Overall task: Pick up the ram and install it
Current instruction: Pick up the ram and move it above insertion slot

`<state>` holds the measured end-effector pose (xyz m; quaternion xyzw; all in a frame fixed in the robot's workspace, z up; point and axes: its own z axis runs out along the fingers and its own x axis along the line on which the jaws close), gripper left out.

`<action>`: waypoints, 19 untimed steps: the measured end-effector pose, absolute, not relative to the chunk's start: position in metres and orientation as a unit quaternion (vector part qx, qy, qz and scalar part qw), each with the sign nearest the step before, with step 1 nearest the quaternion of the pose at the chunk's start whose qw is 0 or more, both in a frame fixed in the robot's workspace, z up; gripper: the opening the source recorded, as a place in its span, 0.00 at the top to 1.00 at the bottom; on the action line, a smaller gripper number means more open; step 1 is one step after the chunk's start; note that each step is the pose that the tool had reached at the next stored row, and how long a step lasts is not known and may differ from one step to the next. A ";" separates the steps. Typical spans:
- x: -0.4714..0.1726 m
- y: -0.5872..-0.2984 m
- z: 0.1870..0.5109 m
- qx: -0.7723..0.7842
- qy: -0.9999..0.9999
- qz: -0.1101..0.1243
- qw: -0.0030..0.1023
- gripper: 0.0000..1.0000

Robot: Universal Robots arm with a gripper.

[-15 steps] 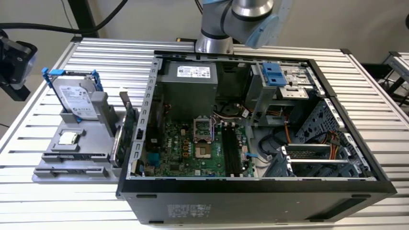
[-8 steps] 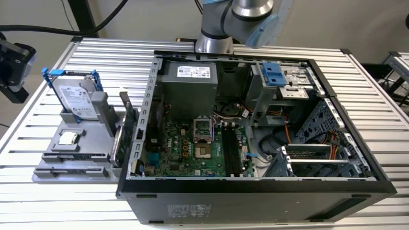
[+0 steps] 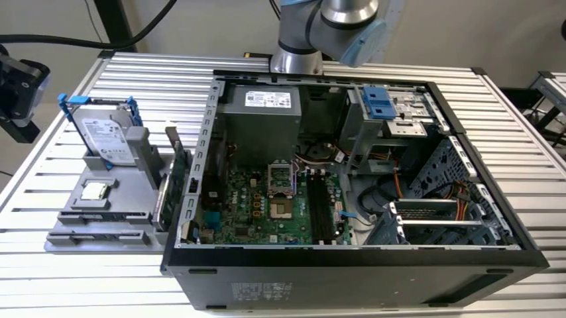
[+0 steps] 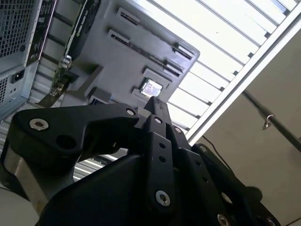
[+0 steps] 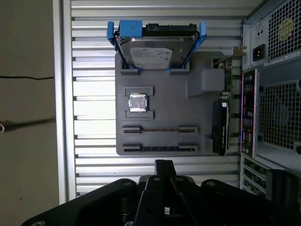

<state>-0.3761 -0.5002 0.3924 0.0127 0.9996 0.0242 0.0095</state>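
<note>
Overhead, the pincer (image 5: pixel 162 165) hangs with its fingers pressed together and nothing between them, poised over the grey tray (image 5: pixel 164 94) that sits beside the open case (image 5: pixel 273 117). In the first wrist view the ram (image 5: pixel 160 130) stands on edge in a slotted holder on that tray. It lies straight ahead of the fingertips and clear of them, untouched. A second slot, nearer the pincer, holds a darker strip whose nature cannot be told for certain. Beyond the ram from the pincer sit a small square chip (image 5: pixel 138 102) and then the drive (image 5: pixel 155 52). The pickup appears to be the step in hand, and barely begun. Doing it well would likely mean opening the fingers just enough to straddle the thin top edge and squaring them across the stick near its middle. The pincer should then come down straight and lift in line with the slots, so the board neither twists nor catches.
</note>
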 end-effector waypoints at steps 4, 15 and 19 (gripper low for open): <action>-0.376 -0.500 0.392 0.013 1.000 0.024 0.009 1.00; -0.377 -0.500 0.392 -0.012 1.000 0.024 0.009 1.00; -0.377 -0.500 0.392 -0.040 0.999 0.024 0.008 1.00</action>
